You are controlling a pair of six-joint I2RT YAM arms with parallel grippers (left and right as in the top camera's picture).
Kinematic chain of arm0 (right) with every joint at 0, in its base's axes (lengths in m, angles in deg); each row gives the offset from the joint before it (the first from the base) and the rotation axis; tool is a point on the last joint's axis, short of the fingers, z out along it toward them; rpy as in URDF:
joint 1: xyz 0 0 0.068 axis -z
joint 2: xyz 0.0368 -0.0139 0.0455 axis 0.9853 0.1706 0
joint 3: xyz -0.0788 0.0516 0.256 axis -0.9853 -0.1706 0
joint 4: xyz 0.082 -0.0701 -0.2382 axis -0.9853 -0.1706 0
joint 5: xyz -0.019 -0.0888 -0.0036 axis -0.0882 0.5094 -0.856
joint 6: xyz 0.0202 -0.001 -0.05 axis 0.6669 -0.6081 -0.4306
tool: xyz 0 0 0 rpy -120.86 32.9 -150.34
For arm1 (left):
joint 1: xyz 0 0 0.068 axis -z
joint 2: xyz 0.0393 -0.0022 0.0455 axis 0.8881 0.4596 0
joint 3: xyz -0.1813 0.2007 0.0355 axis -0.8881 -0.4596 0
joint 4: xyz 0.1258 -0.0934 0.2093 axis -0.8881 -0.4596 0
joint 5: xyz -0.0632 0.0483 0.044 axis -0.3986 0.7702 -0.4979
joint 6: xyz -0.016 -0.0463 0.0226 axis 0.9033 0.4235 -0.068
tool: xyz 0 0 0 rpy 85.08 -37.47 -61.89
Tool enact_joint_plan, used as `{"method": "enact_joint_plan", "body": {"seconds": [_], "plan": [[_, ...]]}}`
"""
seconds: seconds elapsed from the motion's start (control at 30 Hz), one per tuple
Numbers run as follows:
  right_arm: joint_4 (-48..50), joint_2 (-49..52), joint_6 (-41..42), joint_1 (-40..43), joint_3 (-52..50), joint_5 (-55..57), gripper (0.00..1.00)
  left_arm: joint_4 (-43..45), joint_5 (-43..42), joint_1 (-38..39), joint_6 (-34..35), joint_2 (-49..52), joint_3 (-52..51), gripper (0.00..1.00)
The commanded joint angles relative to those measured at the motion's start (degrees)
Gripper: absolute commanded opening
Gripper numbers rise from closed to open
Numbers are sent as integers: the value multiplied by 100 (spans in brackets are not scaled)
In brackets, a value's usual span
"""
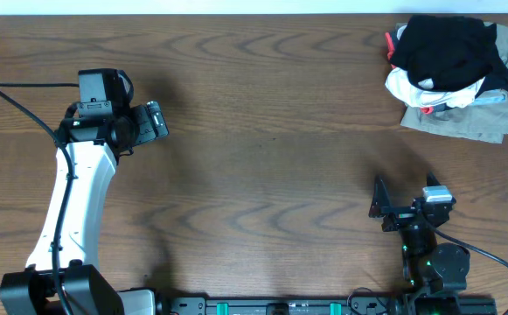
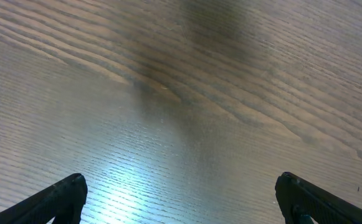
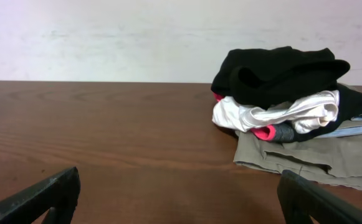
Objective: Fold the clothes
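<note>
The clothes pile [image 1: 453, 74] sits at the far right of the wooden table [image 1: 262, 157], with a black garment [image 1: 446, 48] on top and a khaki one [image 1: 463, 121] at the bottom. The left gripper [image 2: 181, 199] and right gripper [image 3: 177, 193] are both spread wide and empty.

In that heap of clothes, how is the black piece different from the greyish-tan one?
The black garment sits on top; the tan garment lies at the bottom, on the table. The black garment is bunched up; the tan garment lies flatter and spreads wider. Both lie together in the table's far right corner.
</note>
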Motion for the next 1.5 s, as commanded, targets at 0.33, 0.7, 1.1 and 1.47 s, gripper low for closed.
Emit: {"method": "enact_joint_plan", "body": {"seconds": [0.33, 0.7, 1.1, 1.47], "plan": [[-26, -57, -87, 66, -11, 79, 99, -9, 68, -13, 52, 63, 26, 98], [-26, -57, -87, 66, -11, 79, 99, -9, 68, -13, 52, 63, 26, 98], [-26, -57, -87, 66, -11, 79, 99, -46, 63, -13, 59, -131, -11, 98], [-26, -57, -87, 66, -11, 79, 99, 2455, -37, -13, 35, -2444, -2518, 98]]}}
